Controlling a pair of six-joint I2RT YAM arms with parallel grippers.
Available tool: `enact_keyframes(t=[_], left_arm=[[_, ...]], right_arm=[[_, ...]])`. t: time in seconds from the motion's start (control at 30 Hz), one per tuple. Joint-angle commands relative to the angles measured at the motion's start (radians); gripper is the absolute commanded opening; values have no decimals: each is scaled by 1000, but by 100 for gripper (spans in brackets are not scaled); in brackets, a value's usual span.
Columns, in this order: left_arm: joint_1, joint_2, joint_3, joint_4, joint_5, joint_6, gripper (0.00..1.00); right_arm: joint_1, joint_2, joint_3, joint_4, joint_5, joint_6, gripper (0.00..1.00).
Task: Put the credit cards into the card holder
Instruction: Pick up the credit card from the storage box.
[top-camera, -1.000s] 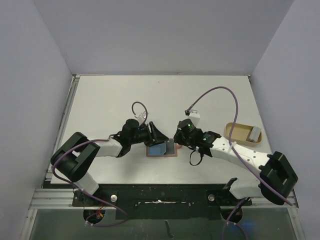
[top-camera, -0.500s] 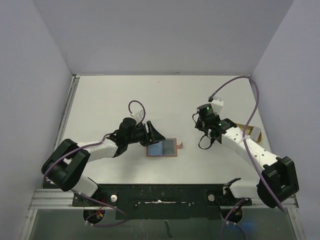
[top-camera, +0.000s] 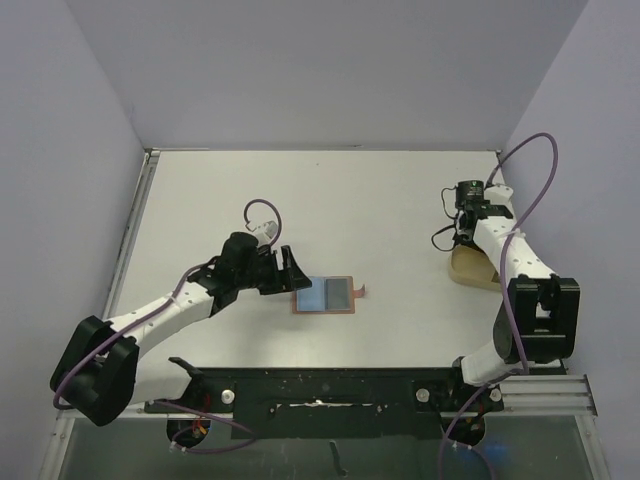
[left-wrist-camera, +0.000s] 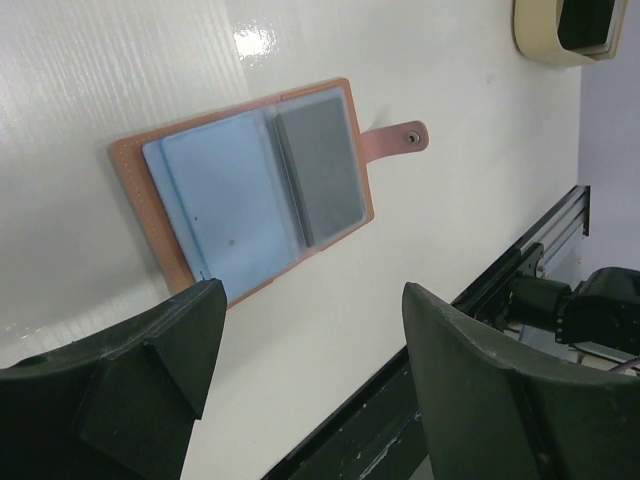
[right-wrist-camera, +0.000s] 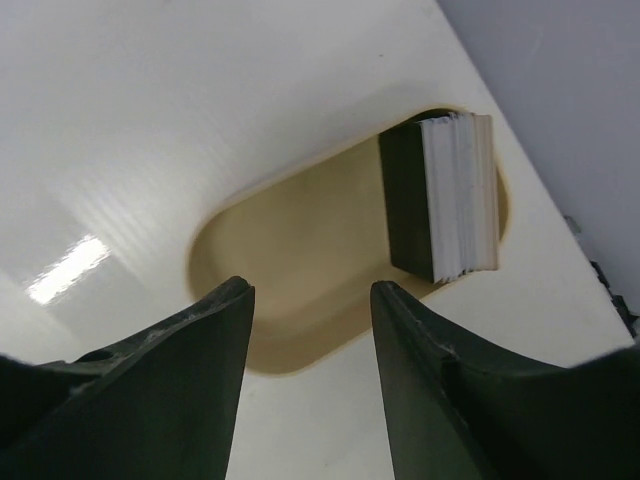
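Note:
The card holder (top-camera: 325, 297) lies spread open on the table, a reddish-brown wallet with its snap tab (left-wrist-camera: 398, 140) pointing right. A blue card (left-wrist-camera: 225, 200) sits in its left pocket and a grey-blue card (left-wrist-camera: 320, 165) in its right pocket. My left gripper (top-camera: 284, 271) stands open just left of the wallet, touching nothing (left-wrist-camera: 312, 335). My right gripper (top-camera: 462, 238) hangs open above the tan oval tray (right-wrist-camera: 230, 250), nothing between its fingers (right-wrist-camera: 312, 320). A stack of cards (right-wrist-camera: 445, 200) with a dark face and pale edges rests at the tray's far end.
The tan tray (top-camera: 470, 272) sits at the right side of the table, partly under my right arm. The black rail (top-camera: 320, 385) runs along the near table edge. Grey walls close in the left, back and right sides.
My right arm has swung away from the wallet to the right, over the tray, and its jaws have spread. My left gripper has backed off leftward from the wallet and opened wider.

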Motion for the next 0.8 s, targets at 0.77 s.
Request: enact_keyframes(t=[0.77], left_arm=[[69,-6,47,-67,32,62,71]], right_arm=[[-211,223,22,92,182,-168,58]])
